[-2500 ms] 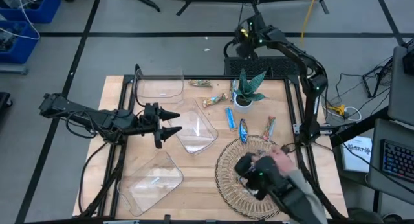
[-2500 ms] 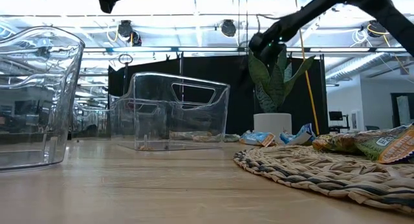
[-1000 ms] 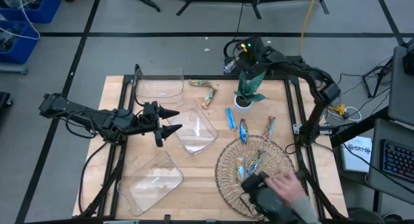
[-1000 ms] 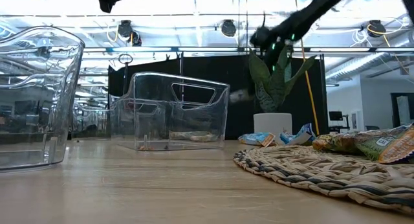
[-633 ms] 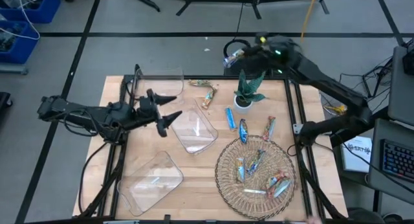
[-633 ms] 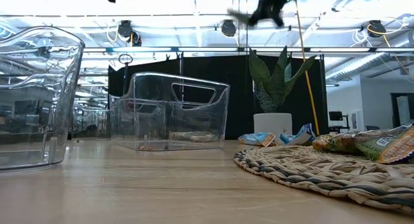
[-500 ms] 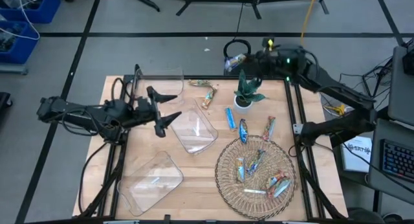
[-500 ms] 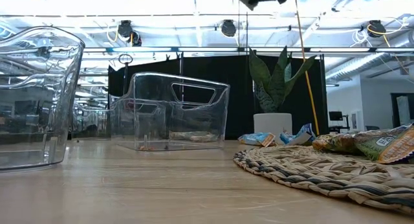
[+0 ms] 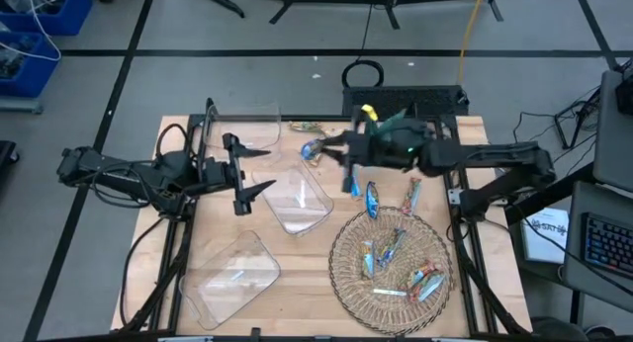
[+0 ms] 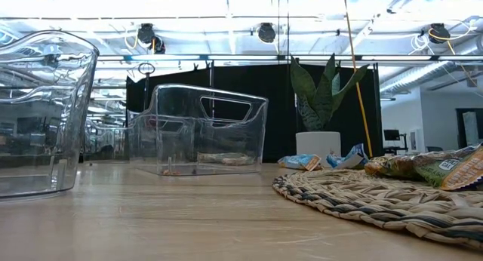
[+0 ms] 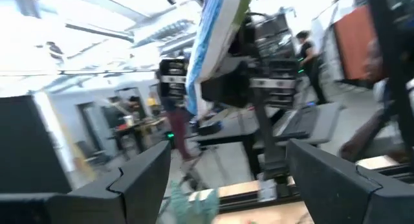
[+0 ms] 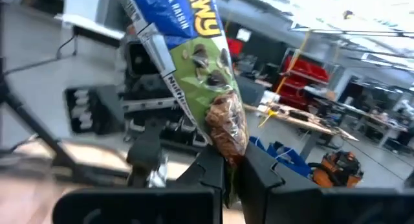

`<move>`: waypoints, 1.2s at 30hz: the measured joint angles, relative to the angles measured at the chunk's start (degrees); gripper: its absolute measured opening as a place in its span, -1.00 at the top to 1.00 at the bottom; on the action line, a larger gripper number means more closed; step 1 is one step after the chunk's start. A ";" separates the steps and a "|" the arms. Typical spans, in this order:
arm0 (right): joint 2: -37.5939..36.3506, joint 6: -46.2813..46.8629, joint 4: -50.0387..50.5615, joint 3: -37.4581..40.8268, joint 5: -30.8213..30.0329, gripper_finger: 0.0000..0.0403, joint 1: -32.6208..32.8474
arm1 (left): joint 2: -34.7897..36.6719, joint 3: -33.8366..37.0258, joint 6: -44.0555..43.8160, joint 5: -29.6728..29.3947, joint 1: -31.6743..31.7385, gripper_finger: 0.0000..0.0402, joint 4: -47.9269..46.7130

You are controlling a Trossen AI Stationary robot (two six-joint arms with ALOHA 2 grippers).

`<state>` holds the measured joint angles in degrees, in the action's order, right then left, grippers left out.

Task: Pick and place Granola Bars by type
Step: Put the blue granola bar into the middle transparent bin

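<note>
One granola bar (image 12: 207, 88) stands pinched between the right gripper (image 12: 231, 169) jaws, while the left gripper (image 9: 249, 173) hangs with jaws spread apart.

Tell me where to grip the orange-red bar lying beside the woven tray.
Take the orange-red bar at its middle, pinching across its narrow width, from straight above. It lies flat on the table beside the woven tray, with both long sides unobstructed.

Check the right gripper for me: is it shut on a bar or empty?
Shut on a bar. In the right wrist view the right gripper pinches the end of a green-and-blue wrapped granola bar between its closed fingers.
</note>
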<state>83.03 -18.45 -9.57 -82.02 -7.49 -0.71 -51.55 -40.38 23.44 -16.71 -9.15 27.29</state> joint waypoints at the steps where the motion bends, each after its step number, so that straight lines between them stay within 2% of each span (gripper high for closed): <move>1: 1.37 0.23 -1.68 -0.04 -0.20 0.94 0.46 | 0.00 0.00 0.25 -0.13 0.00 -0.54 0.00; 7: 8.38 5.79 -7.32 0.02 -0.18 0.94 1.29 | 0.00 0.00 0.27 1.69 -0.40 -0.54 0.53; 12: 12.65 8.74 -7.51 0.02 -0.52 0.94 1.16 | -0.08 0.00 -0.70 4.60 -1.73 -0.54 3.04; 19: 15.92 11.76 -9.73 0.00 -1.50 0.94 1.20 | -3.47 0.00 -4.24 4.35 -1.86 -0.49 4.05; 22: 16.21 11.79 -9.79 0.02 -1.50 0.94 1.20 | -4.82 0.00 -5.11 4.25 -1.86 -0.21 6.13; 25: 15.89 11.77 -10.36 0.02 -1.47 0.88 1.20 | -5.22 0.00 -6.41 4.22 -1.86 0.30 6.82; 27: 15.66 11.70 -10.52 0.02 -1.48 0.77 1.20 | -5.22 0.00 -7.71 3.07 -1.88 0.67 6.72; 28: 15.61 11.68 -10.49 0.02 -1.49 0.70 1.20 | -5.09 0.00 -8.58 2.42 -1.88 0.77 6.70; 31: 14.21 10.47 -7.92 0.02 -1.53 0.51 1.18 | -4.10 0.00 -10.61 -2.45 -1.90 0.79 5.59; 33: 11.41 8.11 -2.26 0.02 -1.54 0.39 1.18 | -3.16 -0.04 -10.54 -6.10 -1.59 0.80 1.49; 36: 5.26 7.03 9.37 0.00 -1.50 0.24 1.20 | -2.75 -0.02 -10.57 -5.36 0.27 0.80 -6.03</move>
<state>88.29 -11.42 -0.19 -82.02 -8.99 0.49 -54.30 -40.40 12.87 -22.07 -8.88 21.26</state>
